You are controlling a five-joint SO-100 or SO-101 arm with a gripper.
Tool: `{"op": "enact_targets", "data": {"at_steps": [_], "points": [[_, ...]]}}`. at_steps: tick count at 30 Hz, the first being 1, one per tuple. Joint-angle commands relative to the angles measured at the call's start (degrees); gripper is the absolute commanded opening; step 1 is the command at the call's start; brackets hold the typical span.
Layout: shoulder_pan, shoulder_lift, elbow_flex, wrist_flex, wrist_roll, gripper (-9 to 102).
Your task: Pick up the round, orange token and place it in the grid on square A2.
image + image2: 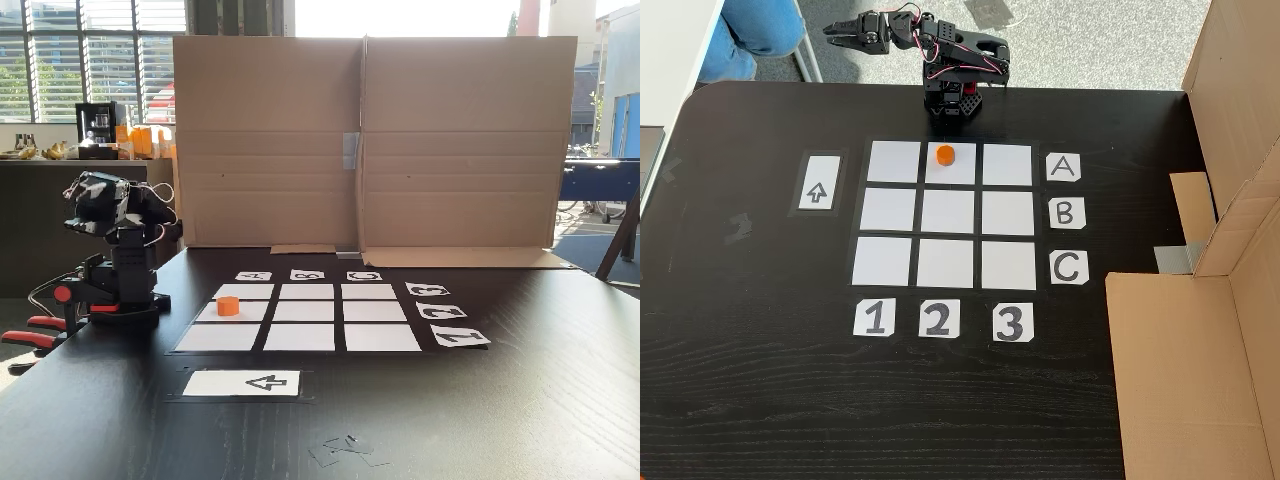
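Already the token (945, 154) sits inside square A2 (962, 168) of the grid (948, 261), so what's left is to keep clear and not nudge it. The arm is folded back over its base, gripper (836, 33) off the table edge, fingers seemingly slightly parted, holding nothing.

We see a folded cardboard screen (370, 140) upright at the dark table's (520, 410) far edge, a white arrow card (817, 183) beside the cells, and a coffee machine (100, 128) on a counter behind
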Motion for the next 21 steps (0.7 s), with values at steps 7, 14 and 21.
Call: {"op": "enact_targets", "data": {"at_steps": [7, 14, 21], "points": [[1.0, 1.3, 5.6, 4.0, -3.6, 0], [2.2, 1.3, 7.9, 8.8, -3.6, 0], [2.2, 1.3, 8.1, 10.6, -3.3, 0]]}}
